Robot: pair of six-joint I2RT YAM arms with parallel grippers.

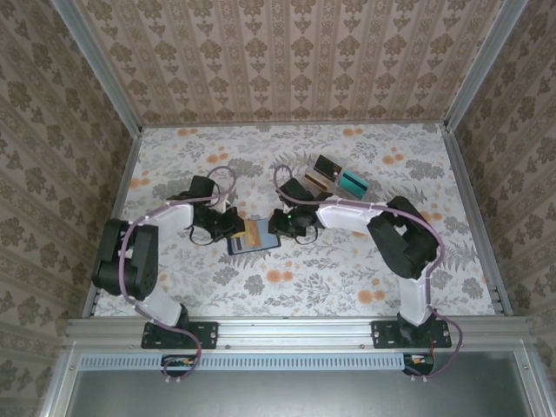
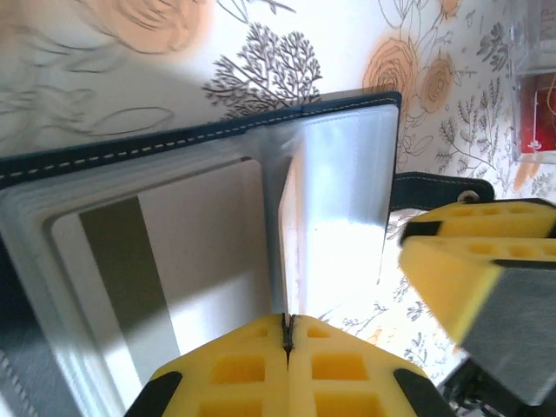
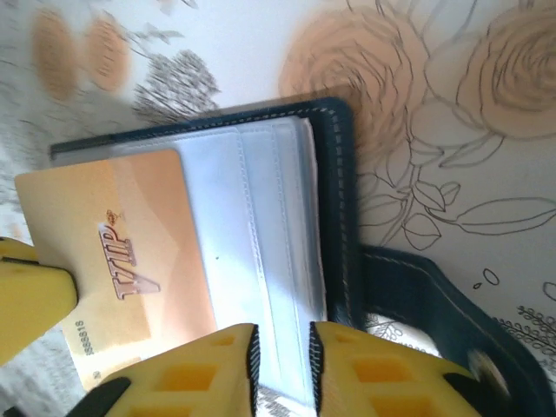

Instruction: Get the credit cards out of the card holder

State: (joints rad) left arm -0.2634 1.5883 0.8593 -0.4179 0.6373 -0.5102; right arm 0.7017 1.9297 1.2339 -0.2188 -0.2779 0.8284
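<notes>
Open card holder (image 3: 334, 174) on counter (image 1: 347, 269) btw arms: L pincer (image 2: 287, 334) clamped shut on tan-orange card (image 3: 122, 261) jutting from it, R pincer (image 3: 282, 347) open at holder's opposite edge.

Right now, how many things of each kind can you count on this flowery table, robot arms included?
Robot arms, 2: left arm, right arm
Holders, 1: card holder
Cards, 5: tan-orange card, pale card with a dark stripe, three cards in the tray
Trays, 1: clear tray
Total: 9
</notes>
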